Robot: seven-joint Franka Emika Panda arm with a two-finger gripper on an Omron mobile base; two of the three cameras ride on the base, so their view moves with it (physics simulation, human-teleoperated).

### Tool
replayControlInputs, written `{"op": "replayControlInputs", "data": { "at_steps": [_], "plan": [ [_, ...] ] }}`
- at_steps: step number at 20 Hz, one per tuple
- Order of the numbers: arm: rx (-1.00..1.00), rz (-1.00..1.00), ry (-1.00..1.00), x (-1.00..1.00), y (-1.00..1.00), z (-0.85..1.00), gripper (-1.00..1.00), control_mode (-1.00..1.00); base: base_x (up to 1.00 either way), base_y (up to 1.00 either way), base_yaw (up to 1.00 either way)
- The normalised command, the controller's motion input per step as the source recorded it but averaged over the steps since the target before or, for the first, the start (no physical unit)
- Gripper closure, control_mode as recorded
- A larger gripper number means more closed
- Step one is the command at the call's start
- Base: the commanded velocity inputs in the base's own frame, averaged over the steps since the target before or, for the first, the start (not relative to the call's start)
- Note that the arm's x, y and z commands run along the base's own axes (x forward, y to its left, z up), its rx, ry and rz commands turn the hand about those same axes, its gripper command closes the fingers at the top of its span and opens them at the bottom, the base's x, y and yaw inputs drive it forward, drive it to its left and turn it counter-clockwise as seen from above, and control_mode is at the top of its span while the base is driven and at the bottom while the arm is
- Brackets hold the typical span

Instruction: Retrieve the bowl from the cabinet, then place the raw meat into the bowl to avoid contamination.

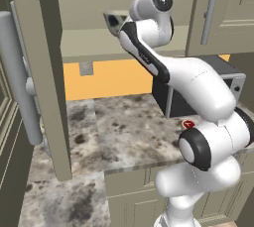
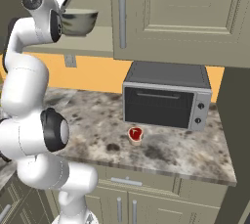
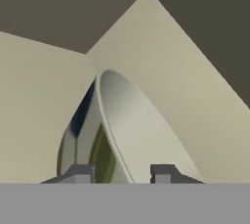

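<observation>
bowl (image 2: 78, 21): pale grey-cream, dark blotch | raw meat (image 2: 135, 133): red | table (image 2: 97, 125): mottled grey-brown | cabinet (image 2: 185, 17): beige-grey | wall: orange

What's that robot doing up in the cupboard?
It's getting a bowl. Its claw is open around the bowl's rim, up at the open cabinet shelf. The raw meat is lying on the counter in front of the toaster oven, waiting to go into the bowl.
</observation>
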Motion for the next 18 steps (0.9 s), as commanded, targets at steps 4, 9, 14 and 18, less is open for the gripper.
{"op": "replayControlInputs", "data": {
  "at_steps": [4, 9, 14, 18],
  "plan": [
    [-0.02, 0.02, 0.05, -0.47, 0.0, 0.06, 1.0, -1.0, 0.0, 0.0, 0.0],
    [-0.01, 0.02, 0.04, -0.54, 0.0, 0.0, 1.0, -1.0, 0.0, 0.0, 0.0],
    [0.0, 0.03, -0.01, -0.72, -0.05, 0.0, 1.0, -1.0, 0.0, 0.0, 0.0],
    [0.0, 0.01, -0.06, -0.87, -0.1, 0.0, 1.0, -1.0, 0.0, 0.0, 0.0]
  ]
}}
